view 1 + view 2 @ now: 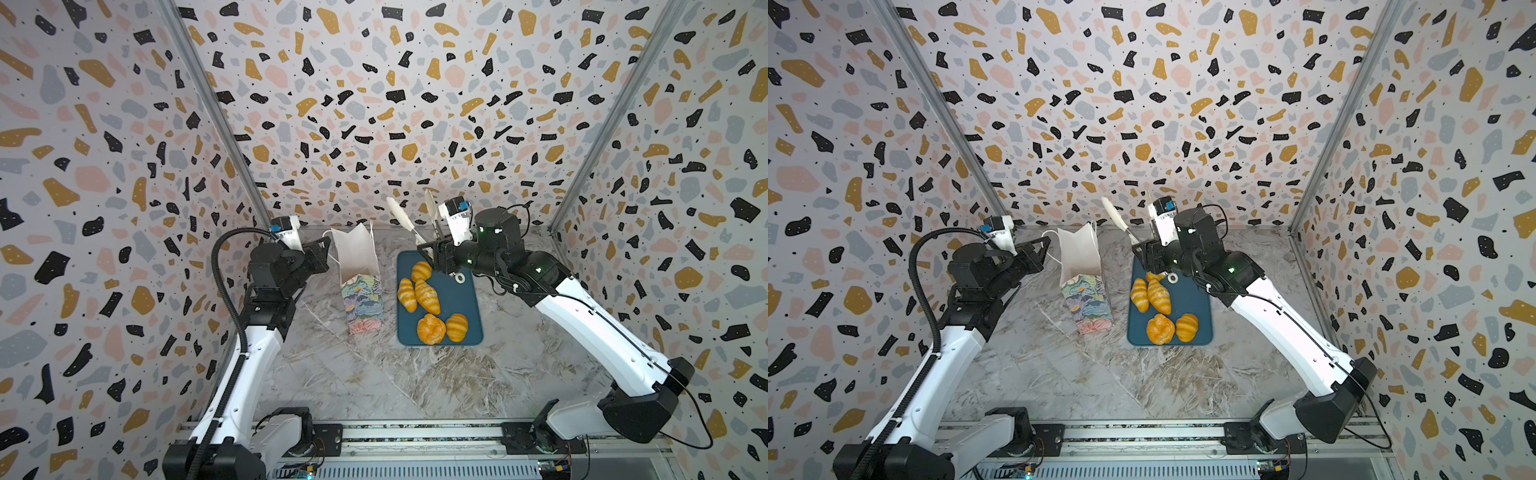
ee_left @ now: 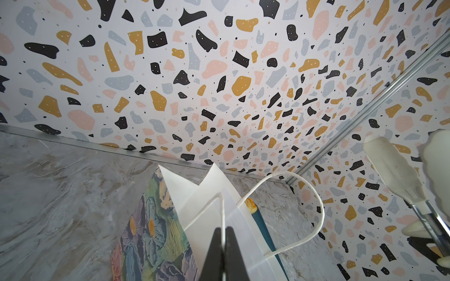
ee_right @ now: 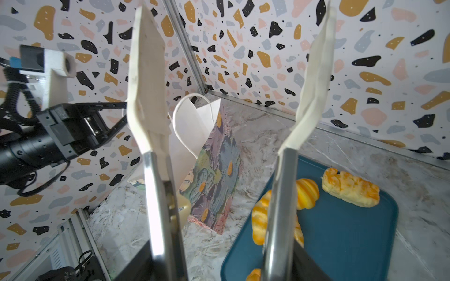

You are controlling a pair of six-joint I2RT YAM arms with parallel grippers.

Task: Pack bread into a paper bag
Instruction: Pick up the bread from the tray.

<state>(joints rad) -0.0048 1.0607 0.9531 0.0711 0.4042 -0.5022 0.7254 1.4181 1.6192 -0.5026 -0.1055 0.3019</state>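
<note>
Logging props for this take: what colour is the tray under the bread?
Dark teal tray, plain and unpatterned; clearest in a top view.

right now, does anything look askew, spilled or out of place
Nothing spilled: the bread that shows lies on the teal tray. One oddity: the tongs in the right pincer point upward, empty, away from the bread. The left pincer is shut on one cord handle of the paper bag.
</note>
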